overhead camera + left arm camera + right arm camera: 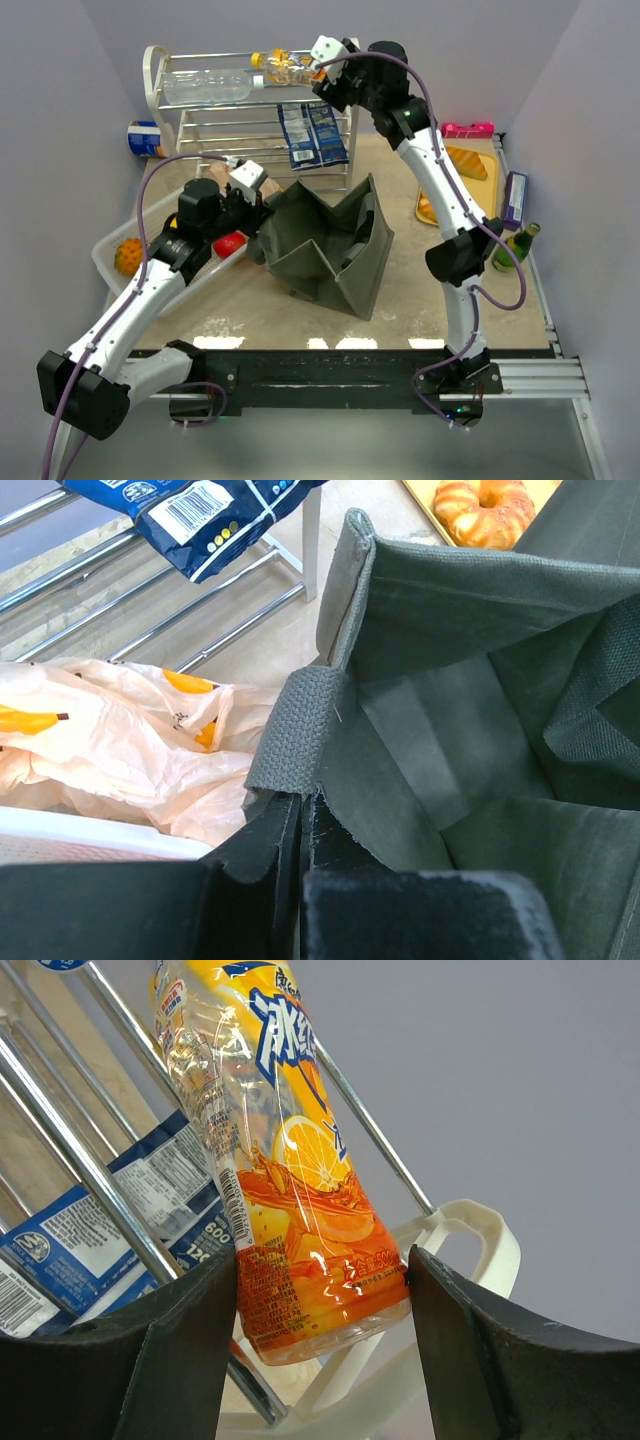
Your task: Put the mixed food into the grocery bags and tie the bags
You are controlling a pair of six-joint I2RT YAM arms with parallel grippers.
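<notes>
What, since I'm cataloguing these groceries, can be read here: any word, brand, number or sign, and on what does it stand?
"冰", then what looks like "红": big white, blue-edged characters on the orange bottle.
Small print and barcode on that bottle: too small to read.
Barcode and print on the blue snack packet: too blurred to read.
Lettering on the purple box: too small to read.

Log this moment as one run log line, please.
left end effector: shut on olive tote rim | right end effector: jaws around orange bottle on rack, grip unconfirmed
</notes>
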